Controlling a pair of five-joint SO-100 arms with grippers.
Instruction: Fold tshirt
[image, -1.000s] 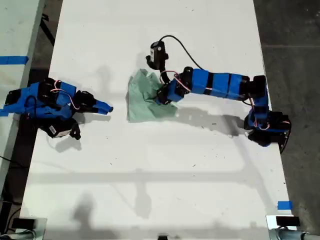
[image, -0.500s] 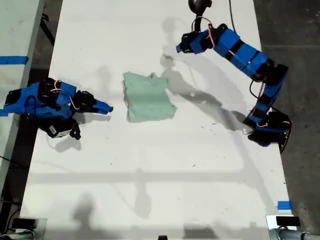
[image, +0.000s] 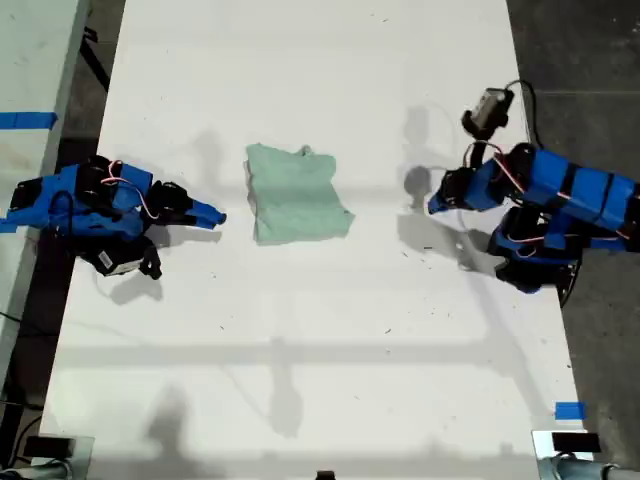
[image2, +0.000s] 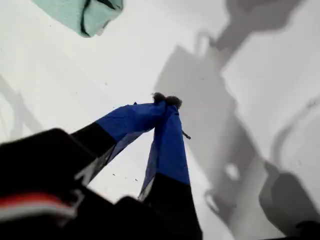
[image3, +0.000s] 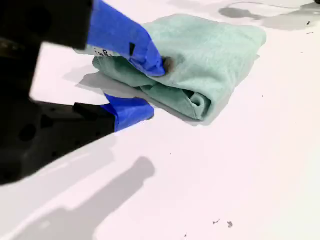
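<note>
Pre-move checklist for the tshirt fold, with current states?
1. tshirt folded into a compact bundle on the table: ok.
2. my first end effector shut, empty, well away from the tshirt: ok.
3. my second end effector open, empty, and in the exterior view a gap separates it from the cloth: ok.
4. Fold neatness: not ok. The edges are uneven, and a loose fold gapes on the side facing my second end effector.
5. Sleeves tucked inside: cannot tell.
6. No other objects near the tshirt: ok.
</note>
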